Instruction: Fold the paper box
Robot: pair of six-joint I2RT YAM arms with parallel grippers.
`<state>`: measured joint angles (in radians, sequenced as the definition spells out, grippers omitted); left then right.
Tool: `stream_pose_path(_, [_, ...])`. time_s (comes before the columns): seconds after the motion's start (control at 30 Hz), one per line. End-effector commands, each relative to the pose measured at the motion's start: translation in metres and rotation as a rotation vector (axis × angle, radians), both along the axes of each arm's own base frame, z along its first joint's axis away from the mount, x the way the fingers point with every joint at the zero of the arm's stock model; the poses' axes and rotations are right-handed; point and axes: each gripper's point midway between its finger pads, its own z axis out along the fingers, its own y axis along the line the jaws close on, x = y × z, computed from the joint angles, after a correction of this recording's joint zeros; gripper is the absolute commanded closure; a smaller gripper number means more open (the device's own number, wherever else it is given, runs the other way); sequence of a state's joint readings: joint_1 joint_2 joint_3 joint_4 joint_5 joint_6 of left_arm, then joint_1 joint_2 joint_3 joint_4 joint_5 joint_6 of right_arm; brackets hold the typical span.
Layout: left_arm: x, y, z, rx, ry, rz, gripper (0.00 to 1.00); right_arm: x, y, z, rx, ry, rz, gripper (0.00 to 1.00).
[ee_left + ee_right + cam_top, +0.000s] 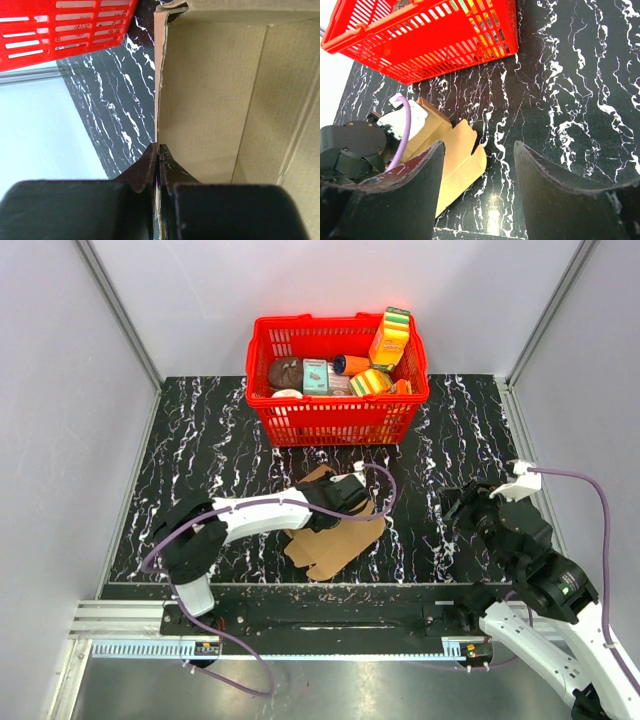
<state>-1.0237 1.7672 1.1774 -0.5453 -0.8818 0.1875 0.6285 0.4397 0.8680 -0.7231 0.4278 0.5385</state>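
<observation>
Paper box (pixel 335 540) is plain brown & lies on the black table w/ white streaks (pixel 200 440). It sits near the middle, a bit toward the arms. It is in front of the red basket (pixel 335 420) & not touching it. Most of it is flat, w/ flaps sticking out at the near side. One part at the far side stands up.

The left gripper (pixel 345 495) is over the far part of the box. In the left wrist view its two fingers (pixel 145 167) are squeezed together on the thin edge of a standing cardboard wall (pixel 215 100), w/ the edge pinched btwn them (pixel 158 150). A fold line runs down the brown sheet to the right of that edge. The table (pixel 115 100) & a corner of the basket (pixel 50 30) show to the left.

The right gripper (pixel 455 505) is off to the right of the box, well apart from it, above bare table. In the right wrist view its fingers are wide apart (pixel 479 147) w/ nothing btwn them. That view looks across at the box (pixel 462 155), the basket (pixel 445 45) & the streaky table (pixel 570 100).

A purple cable (pixel 385 485) loops over the left arm's wrist.

The basket is full. It has a tall yellow & green pack (pixel 390 335), a dark brown round thing (pixel 285 372), a small teal box (pixel 315 375) & an orange thing (pixel 352 364).
</observation>
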Motion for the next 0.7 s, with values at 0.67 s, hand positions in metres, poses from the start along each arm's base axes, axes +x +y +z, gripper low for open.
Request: stream_pose_path(0.67, [-0.046, -0.060, 0.034, -1.048, 0.324, 0.174, 1.00, -0.004, -0.010, 0.072, -0.026, -0.059, -0.010, 0.28])
